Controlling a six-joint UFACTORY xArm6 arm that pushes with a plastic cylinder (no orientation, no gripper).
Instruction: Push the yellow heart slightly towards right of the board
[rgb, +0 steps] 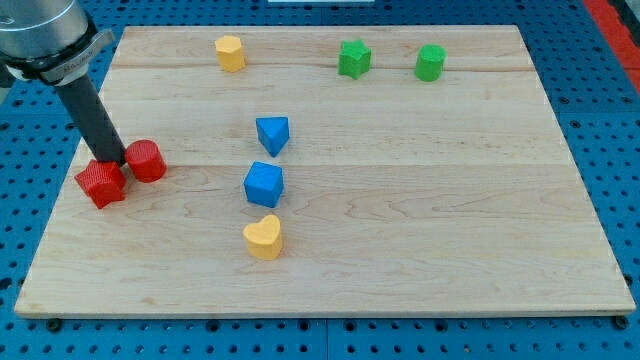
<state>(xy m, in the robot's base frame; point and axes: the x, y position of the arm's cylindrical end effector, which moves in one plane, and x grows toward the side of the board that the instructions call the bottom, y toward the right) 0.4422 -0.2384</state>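
Observation:
The yellow heart (263, 237) lies on the wooden board (420, 200) below the middle, left of centre. My tip (112, 162) is far to its left, near the board's left edge, touching or just between the red star-shaped block (101, 183) and the red cylinder (147, 160). The dark rod rises from there to the view's top left.
A blue cube (264, 184) sits just above the yellow heart, and a blue triangular block (272, 134) above that. A yellow cylinder-like block (231, 53) is at the top left. A green star (354, 59) and a green cylinder (430, 62) are at the top right.

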